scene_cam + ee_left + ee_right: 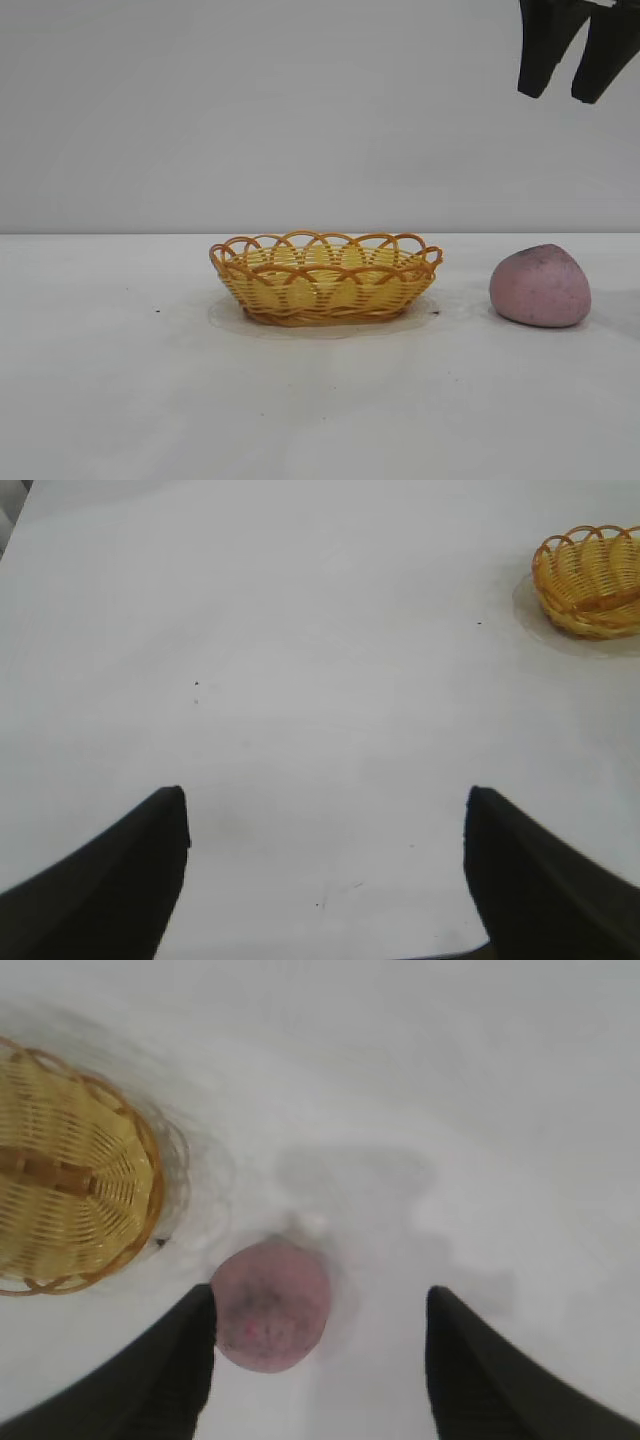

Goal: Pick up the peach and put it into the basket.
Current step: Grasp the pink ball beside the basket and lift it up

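Note:
The peach [540, 286], a dull pink rounded lump, rests on the white table to the right of the basket [325, 277], a shallow yellow-orange wicker oval with a looped rim. High above the peach hangs my right gripper [566, 92], open and holding nothing. In the right wrist view the peach [271, 1304] lies far below, close to one fingertip [200, 1310], with the basket [70, 1172] beside it. My left gripper [325, 805] is open over bare table, and the basket [592, 580] shows far off in its view. The left arm is outside the exterior view.
The white table [120, 380] stretches wide on both sides of the basket. A plain grey wall stands behind. A few small dark specks [157, 311] dot the tabletop.

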Tool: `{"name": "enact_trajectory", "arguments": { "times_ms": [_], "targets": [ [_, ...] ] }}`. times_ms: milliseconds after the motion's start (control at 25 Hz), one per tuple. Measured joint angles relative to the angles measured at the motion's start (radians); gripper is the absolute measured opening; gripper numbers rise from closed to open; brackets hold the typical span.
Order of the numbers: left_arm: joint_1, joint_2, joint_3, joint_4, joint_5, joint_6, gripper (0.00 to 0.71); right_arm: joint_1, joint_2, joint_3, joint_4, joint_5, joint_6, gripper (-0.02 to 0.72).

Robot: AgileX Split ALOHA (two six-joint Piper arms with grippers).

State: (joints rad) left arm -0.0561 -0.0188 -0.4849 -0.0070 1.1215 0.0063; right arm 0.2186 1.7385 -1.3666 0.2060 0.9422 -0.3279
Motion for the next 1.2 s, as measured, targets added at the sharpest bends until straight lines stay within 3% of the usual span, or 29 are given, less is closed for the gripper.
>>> {"name": "enact_trajectory", "arguments": {
  "times_ms": [200,600,1200],
  "targets": [
    [0.060,0.000,0.000,0.000,0.000,0.000,0.545,0.000,0.055,0.000,-0.004,0.022,0.001,0.386],
    [0.061,0.000,0.000,0.000,0.000,0.000,0.545,0.000,0.175,0.000,-0.003,0.025,0.013,0.386],
    [0.061,0.000,0.000,0.000,0.000,0.000,0.545,0.000,0.317,0.000,0.071,0.027,0.010,0.386]
  ]
}}
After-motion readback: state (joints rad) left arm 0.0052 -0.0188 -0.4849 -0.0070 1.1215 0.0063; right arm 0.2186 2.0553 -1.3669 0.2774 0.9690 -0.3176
